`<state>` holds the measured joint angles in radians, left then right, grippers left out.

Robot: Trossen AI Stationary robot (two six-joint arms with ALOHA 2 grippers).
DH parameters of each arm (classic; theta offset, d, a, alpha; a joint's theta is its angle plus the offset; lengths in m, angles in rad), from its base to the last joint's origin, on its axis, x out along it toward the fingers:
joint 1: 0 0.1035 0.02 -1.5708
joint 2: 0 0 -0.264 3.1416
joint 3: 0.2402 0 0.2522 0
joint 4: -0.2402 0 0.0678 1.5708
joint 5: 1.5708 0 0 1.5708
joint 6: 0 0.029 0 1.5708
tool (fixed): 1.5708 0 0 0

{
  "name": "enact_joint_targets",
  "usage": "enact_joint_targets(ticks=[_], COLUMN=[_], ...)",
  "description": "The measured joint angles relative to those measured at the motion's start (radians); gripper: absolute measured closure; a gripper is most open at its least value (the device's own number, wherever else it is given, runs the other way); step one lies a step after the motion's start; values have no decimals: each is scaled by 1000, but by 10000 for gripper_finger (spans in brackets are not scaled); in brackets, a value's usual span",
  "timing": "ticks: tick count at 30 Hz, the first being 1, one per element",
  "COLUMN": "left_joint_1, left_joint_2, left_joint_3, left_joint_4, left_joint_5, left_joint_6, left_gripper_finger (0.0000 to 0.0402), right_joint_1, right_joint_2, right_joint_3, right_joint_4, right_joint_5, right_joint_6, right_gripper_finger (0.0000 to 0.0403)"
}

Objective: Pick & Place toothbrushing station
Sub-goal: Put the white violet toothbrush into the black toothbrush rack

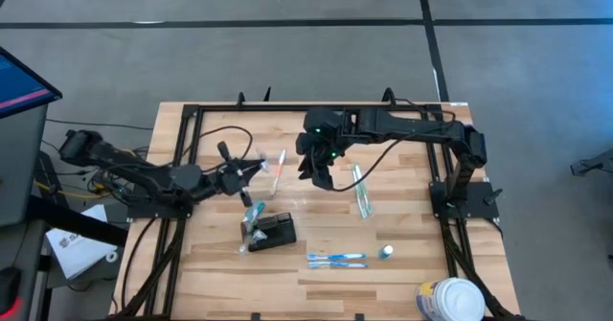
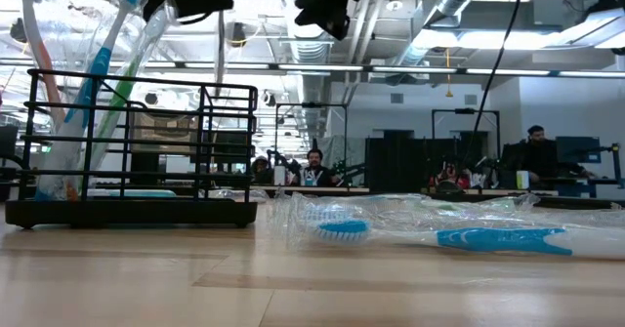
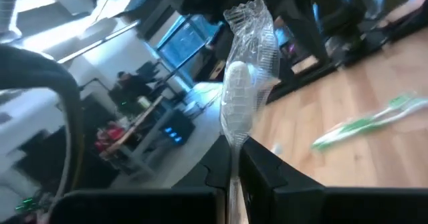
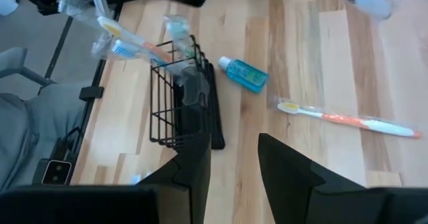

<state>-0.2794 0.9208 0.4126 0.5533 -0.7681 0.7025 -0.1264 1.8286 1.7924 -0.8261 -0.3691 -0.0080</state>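
The toothbrushing station (image 1: 275,232) is a small black wire holder on the wooden table, left of centre toward the near edge. It also shows in the low view (image 2: 137,151) and the right wrist view (image 4: 184,97). Wrapped toothbrushes (image 1: 251,214) stick up out of its left end. My left gripper (image 1: 251,171) hovers beyond it toward the far side, shut on a toothbrush in clear wrap (image 3: 244,83). My right gripper (image 1: 321,177) hangs open above the table's middle, pointing slantwise down, with nothing between its fingers (image 4: 234,157). My left gripper pinches the wrapped toothbrush between its two fingers, on the handle just below the head (image 3: 234,154). The fingers are about level and lie along the brush. Its white head and crumpled wrap stick out past the fingertips, lifted clear of the table.
An orange-and-white toothbrush (image 1: 280,166) lies between the two grippers, and a green one (image 1: 361,193) lies right of the right gripper. Two blue toothbrushes (image 1: 335,260) and a small bottle (image 1: 386,252) lie near the front. A white round tub (image 1: 450,300) stands at the near right corner.
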Motion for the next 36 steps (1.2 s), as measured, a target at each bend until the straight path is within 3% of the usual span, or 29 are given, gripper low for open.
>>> enact_joint_targets(ticks=[5,11,16,23,31,36], left_joint_1=[-3,-3,-3,-3,-3,-3], left_joint_2=[-70,-138,-189,-254,-319,-356], left_joint_3=[-5,-4,-4,-3,-3,-3], left_joint_4=[-68,-174,-266,-352,-449,-476], left_joint_5=[20,122,125,285,310,393], left_joint_6=[-54,-145,-225,-305,-404,-475], left_gripper_finger=[394,394,394,394,394,394], right_joint_1=[3,3,3,2,3,3], right_joint_2=[0,0,0,0,0,0], right_joint_3=[0,0,0,0,0,0], right_joint_4=[-11,-43,-66,-90,-98,-100], right_joint_5=[0,0,3,3,4,4], right_joint_6=[0,-3,-3,-3,-2,-2], right_gripper_finger=[287,287,287,287,287,287])
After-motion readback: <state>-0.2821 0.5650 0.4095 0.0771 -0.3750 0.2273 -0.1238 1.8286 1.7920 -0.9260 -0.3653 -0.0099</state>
